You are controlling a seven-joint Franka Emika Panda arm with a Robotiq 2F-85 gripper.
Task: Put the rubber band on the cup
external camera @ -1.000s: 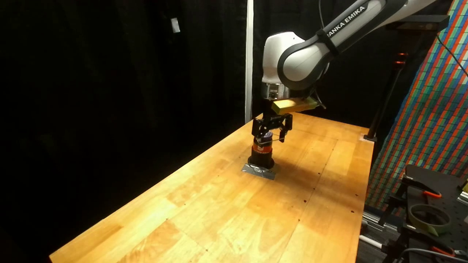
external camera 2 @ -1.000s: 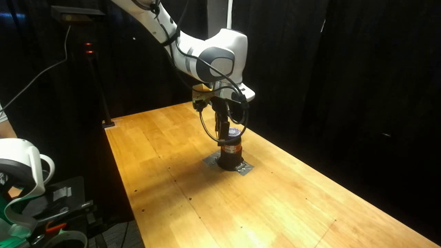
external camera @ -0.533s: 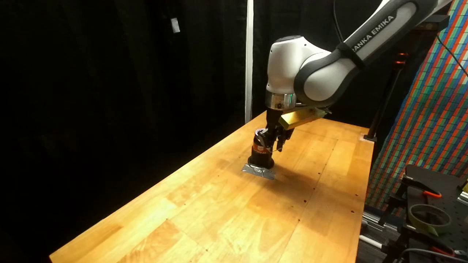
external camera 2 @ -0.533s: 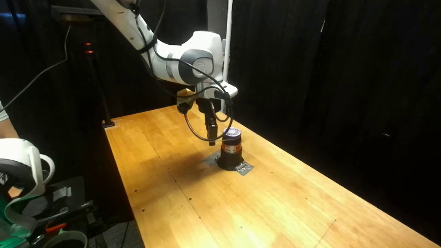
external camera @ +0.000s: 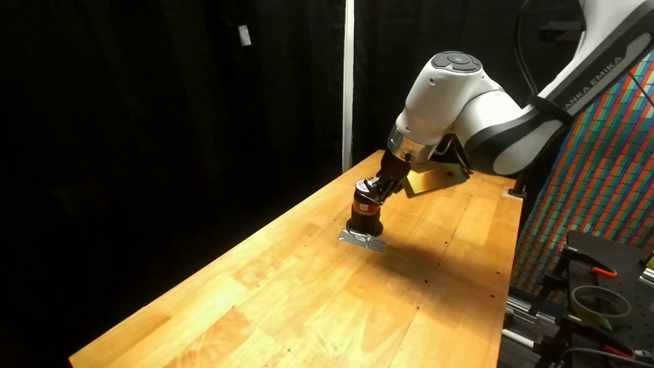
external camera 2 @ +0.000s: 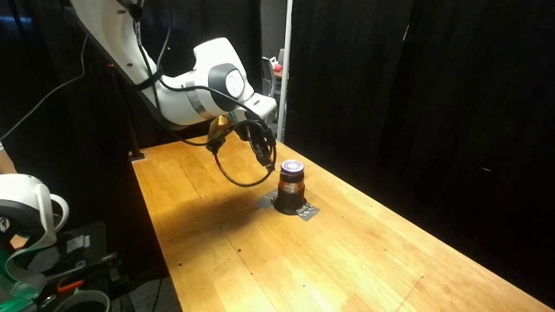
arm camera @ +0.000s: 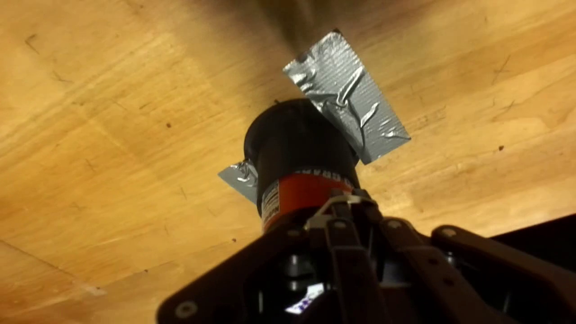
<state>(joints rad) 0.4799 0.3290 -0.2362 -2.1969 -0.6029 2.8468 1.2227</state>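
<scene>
Black curtains [external camera: 168, 128] line one long edge of the table [external camera: 317, 296]. Over it the fingers [arm camera: 351, 265] now look to be together; a second ago they were spread apart at the cup [external camera 2: 291, 187], and they have since tilted and drawn back from its top toward the opposite long edge. A pale loop, likely the rubber band [arm camera: 345, 198], rings their tips, and in an exterior view a thin strand runs from there to the cup, just below its patterned top. That suggests the band is caught on the cup with only this last side to release, so slip the tips out without flicking the loop off. You have the cup upright, nearer the curtained edge and toward the far short edge, its base held by duct tape [arm camera: 348, 96]. Its orange label [arm camera: 306, 191] carries white capitals, upside down in the wrist view, perhaps "GRAB" and partly cut off; the print on the pale panel [arm camera: 271, 204] beside them is too small to read. Your arm [external camera: 587, 84] reads "ANKA EMIKA", its start hidden.
</scene>
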